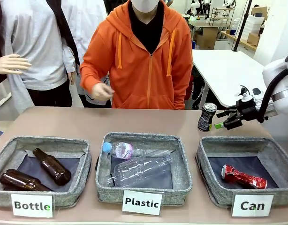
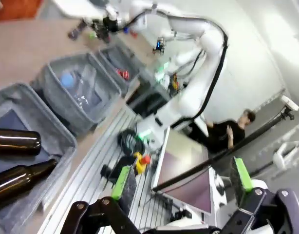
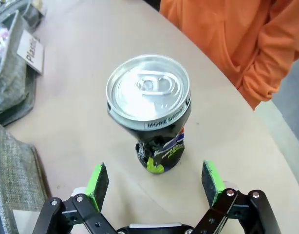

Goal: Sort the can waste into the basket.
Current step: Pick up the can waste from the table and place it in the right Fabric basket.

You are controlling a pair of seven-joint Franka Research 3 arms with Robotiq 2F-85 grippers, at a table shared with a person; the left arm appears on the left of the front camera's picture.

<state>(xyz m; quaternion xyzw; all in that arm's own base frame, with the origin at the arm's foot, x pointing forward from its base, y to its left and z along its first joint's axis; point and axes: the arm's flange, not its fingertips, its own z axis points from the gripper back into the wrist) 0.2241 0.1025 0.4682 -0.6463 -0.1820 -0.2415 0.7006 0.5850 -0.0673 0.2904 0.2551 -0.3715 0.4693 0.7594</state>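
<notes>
Black can (image 1: pixel 207 116) stands upright on the table (image 1: pixel 148 121) behind the "Can" basket's (image 1: pixel 214 145) far left corner, just clear of the right gripper (image 1: pixel 224 120) with jaws spread, while the crushed red can (image 1: pixel 243 177) lies in that basket and the left gripper (image 2: pixel 181 183) hangs wide open.

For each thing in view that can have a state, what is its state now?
black can: upright on table, dented, not held
red can: crushed, lying in the Can basket
right gripper: jaws open, beside black can
left gripper: jaws open, holding nothing
brown bottles: lying in Bottle basket
plastic bottles: lying in Plastic basket
</notes>
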